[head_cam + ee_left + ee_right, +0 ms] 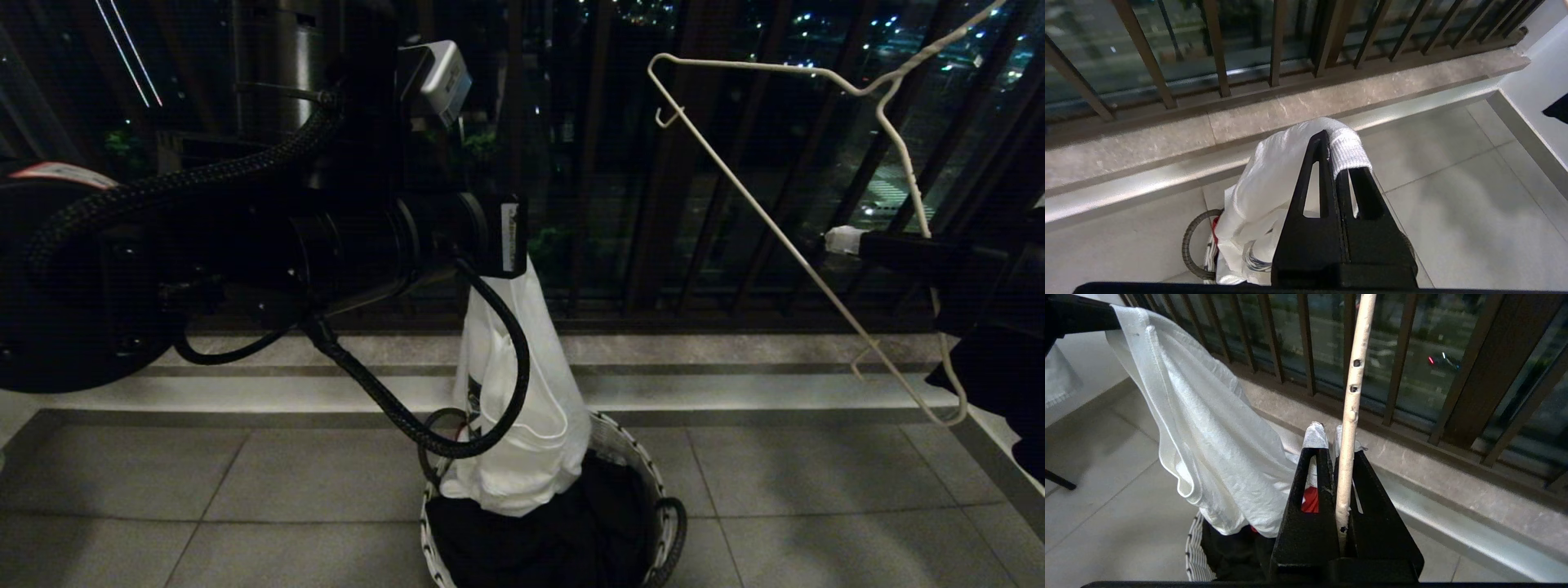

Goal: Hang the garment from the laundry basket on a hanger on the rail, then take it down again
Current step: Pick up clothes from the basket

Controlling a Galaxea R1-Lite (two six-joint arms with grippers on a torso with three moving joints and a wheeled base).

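Left gripper (1337,143): fingers together, clamped on a bunched fold of the T-shirt (522,400); held above the basket (661,523), well above the base of the railing (620,163).

Right gripper (1333,437): fingers pressed together on one thin arm of the hanger (784,237), which passes between the white-wrapped fingertips; held off to the right, well apart from the shirt.

T-shirt: white, hanging in a narrow gathered column from the left gripper, its lower end draped into the basket mouth on top of dark cloth. Ribbed edge wrapped over one fingertip. A patch of dark print shows low on the fabric in the left wrist view; lettering not readable.

Hanger: white wire, tilted, with a small notch hook at its upper corner; clear of the shirt.

Basket: round, woven white with dark flecks, black loop handles, on the floor. A bit of red cloth (1310,500) inside.

Floor (245,490): large grey tiles, pale stone kerb beneath the railing.

Room: balcony at night, dark vertical bars, city lights beyond.
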